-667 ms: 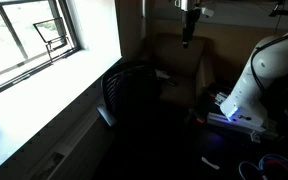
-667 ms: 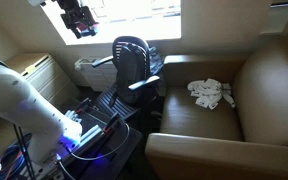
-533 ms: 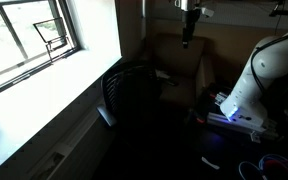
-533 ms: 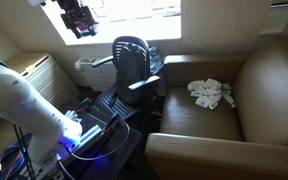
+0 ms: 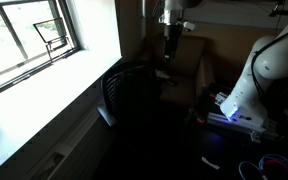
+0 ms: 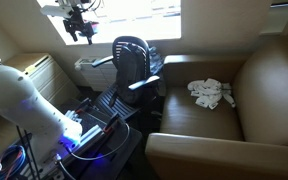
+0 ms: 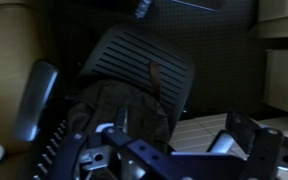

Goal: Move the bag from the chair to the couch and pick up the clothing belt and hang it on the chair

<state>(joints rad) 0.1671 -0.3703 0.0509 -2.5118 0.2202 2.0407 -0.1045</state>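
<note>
Bag (image 7: 122, 108) on chair (image 7: 134, 60); fingers (image 5: 169, 50) apart.

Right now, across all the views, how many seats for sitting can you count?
2. The black chair stands in the middle; the brown couch sits beside it, with a white cloth on its cushion. Others may hide in the dark corners.

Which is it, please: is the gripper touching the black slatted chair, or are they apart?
Apart. In an exterior view the gripper hangs high against the bright window, with clear space between it and the black slatted chair.
</note>
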